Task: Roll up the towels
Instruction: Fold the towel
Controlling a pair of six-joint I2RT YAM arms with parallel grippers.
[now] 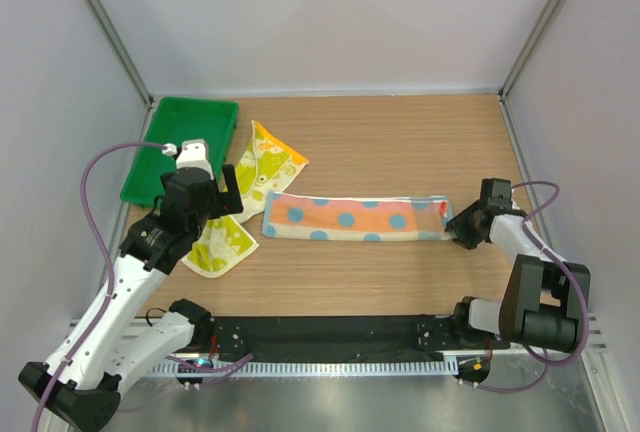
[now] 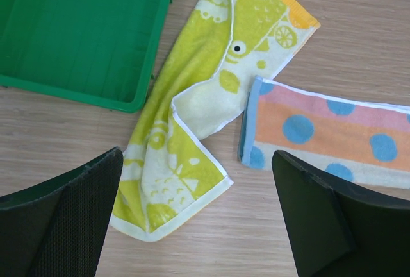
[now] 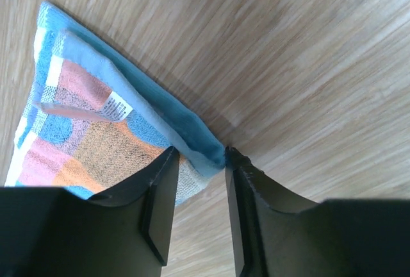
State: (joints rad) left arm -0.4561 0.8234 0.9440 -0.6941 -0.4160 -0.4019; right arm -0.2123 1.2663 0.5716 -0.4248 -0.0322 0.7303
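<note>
A light wood table (image 1: 400, 142) fills the floor of the cell, its grain running left to right in the top view. The same pale grain shows in the left wrist view (image 2: 359, 46) and the right wrist view (image 3: 288, 52). 3 plain pale-grey walls close it in: back (image 1: 320, 12), left (image 1: 50, 102) and right (image 1: 600, 72). 2 slanting metal posts (image 1: 105, 22) (image 1: 543, 17) mark the back corners. Along the near edge lies a black rail (image 1: 330, 332), then a ribbed white strip (image 1: 340, 364), then brushed metal sheet (image 1: 330, 402). The light is even and soft, with faint shadows.
</note>
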